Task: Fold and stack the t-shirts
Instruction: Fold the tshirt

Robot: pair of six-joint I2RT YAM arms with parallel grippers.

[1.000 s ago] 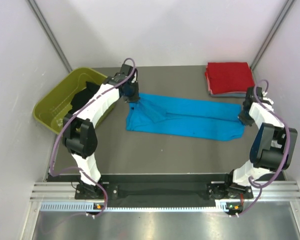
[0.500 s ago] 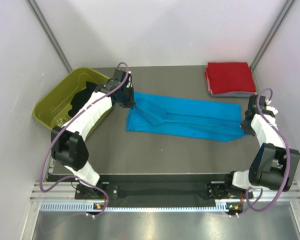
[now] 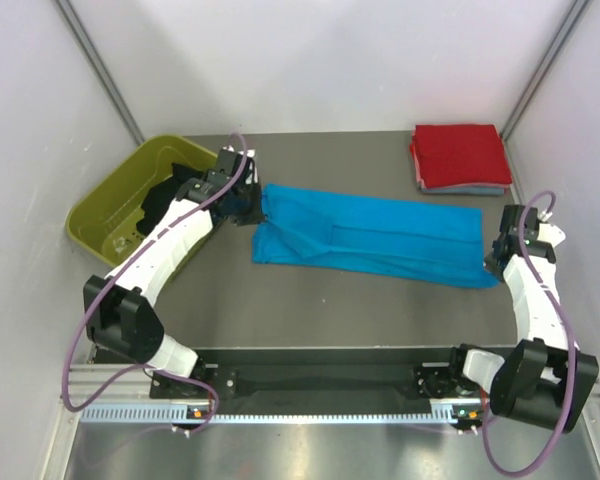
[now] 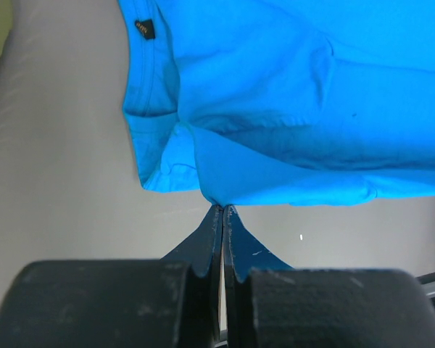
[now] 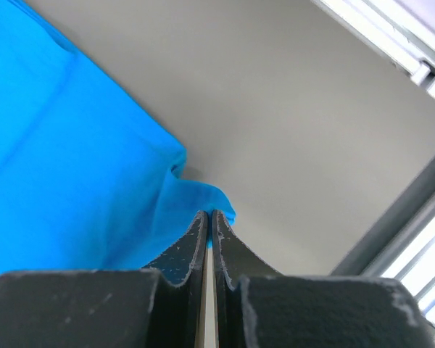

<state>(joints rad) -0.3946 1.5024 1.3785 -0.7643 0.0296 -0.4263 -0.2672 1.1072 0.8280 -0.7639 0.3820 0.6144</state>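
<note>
The turquoise-blue t-shirt (image 3: pixel 370 238) lies as a long band across the middle of the table. My left gripper (image 3: pixel 259 208) is shut on its upper left corner; in the left wrist view the fingertips (image 4: pixel 223 209) pinch the cloth's edge (image 4: pixel 275 123). My right gripper (image 3: pixel 493 262) is shut on the shirt's lower right corner, its jaws pinching a peak of blue cloth (image 5: pixel 199 196) in the right wrist view. A folded red t-shirt (image 3: pixel 460 155) sits at the back right on top of a grey-blue one (image 3: pixel 470 189). Black cloth (image 3: pixel 160 200) lies in the tub.
An olive-green plastic tub (image 3: pixel 110 205) stands at the left edge of the table, right beside the left arm. The white walls close in on both sides. A metal rail (image 5: pixel 413 217) runs near the right gripper.
Both grippers have drawn towards the near edge and slightly outwards with the shirt's corners. The left corner has moved left, and the band now lies flatter and longer.
</note>
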